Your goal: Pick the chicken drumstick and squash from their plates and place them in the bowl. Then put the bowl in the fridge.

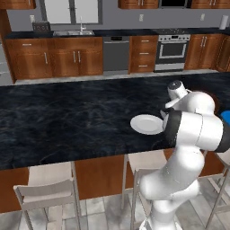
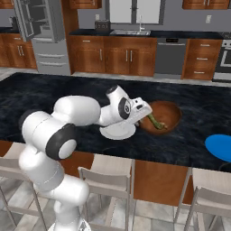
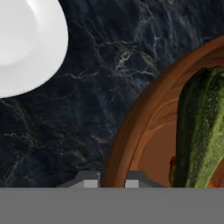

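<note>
**Hand clenched on the rim of the wooden bowl**

In the hand view the two dark fingertips [image 3: 91, 183] rise at the bottom centre, standing either side of the bowl's rim. The hand [image 3: 110, 183] is clenched on that rim, at the wall of the reddish-brown bowl [image 3: 144, 118], which curves up through the right half of the frame. Inside the bowl lies the dark green squash [image 3: 202, 131], running top to bottom along the right edge. A small orange-brown sliver shows just left of the squash near the bottom; it is too little to name with certainty. The white plate [image 3: 26, 43] fills the upper left corner, apart from the bowl, on the dark marbled bench [image 3: 96, 87].

In the right base view the stools [image 2: 106, 180] stand along the lower edge, nearest the camera. Above them the white arm reaches from lower left toward the centre, its hand [image 2: 145, 112] at the near left rim of the bowl [image 2: 169, 113]. The squash [image 2: 155, 122] rests in the bowl's left part. The white plate [image 2: 118, 131] lies just left of the bowl, partly under the arm. The bright blue plate [image 2: 220, 146] sits at the right edge, well apart from the bowl. Beyond the bench [image 2: 54, 90], the grey fridge [image 2: 43, 36] stands in the upper left with its upper doors open.

In the left base view the arm covers the bowl; the white plate [image 1: 146, 123] lies just left of the arm.
</note>
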### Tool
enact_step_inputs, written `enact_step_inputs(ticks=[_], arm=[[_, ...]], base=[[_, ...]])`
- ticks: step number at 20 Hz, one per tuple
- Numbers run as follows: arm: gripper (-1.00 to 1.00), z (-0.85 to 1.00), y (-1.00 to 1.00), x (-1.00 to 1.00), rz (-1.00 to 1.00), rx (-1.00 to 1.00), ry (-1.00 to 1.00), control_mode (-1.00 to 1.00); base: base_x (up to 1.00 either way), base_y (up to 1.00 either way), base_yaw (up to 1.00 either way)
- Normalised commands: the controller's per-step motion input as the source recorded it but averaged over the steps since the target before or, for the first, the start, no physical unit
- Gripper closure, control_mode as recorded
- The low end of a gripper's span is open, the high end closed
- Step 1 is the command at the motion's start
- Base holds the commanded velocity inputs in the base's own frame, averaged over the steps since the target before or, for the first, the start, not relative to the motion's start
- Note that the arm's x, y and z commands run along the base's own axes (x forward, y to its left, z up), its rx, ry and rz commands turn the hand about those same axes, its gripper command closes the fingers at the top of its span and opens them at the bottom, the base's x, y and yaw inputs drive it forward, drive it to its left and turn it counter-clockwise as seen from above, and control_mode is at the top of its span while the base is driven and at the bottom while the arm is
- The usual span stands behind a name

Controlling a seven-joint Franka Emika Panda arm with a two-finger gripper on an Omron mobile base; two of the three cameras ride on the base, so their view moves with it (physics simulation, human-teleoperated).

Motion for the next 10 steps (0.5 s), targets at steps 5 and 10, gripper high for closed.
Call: enact_step_inputs(ticks=[5,10], arm=[[1.00,0.38,0.25,-0.30,0.19,0.00,0.15,-1.00],[1.00,0.30,0.26,-0.38,0.20,0.00,0.05,-1.00]], base=[[0.00,0.00,0.00],[0.00,0.00,0.00]])
